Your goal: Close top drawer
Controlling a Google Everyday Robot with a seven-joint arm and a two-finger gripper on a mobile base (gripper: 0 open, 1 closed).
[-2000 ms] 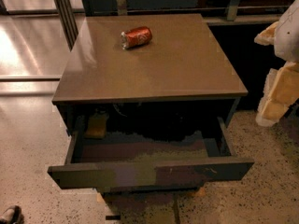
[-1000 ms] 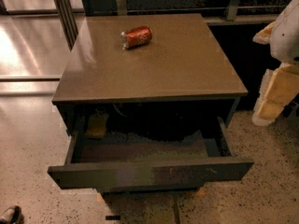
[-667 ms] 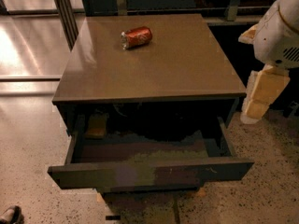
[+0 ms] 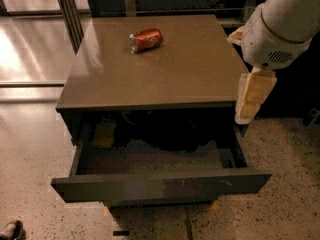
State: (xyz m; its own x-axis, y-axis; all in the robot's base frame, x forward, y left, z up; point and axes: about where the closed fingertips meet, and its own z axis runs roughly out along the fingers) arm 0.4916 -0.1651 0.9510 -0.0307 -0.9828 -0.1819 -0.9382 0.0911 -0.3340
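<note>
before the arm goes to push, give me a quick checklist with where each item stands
1. top drawer shut: not ok, it is pulled far out of the cabinet.
2. gripper at the drawer's front: not ok, it hangs by the cabinet's right edge, apart from the front.
3. Contents below the drawer's rim: cannot tell, the back is dark.
4. red can out of the way: ok, it lies on the cabinet top, well back.
</note>
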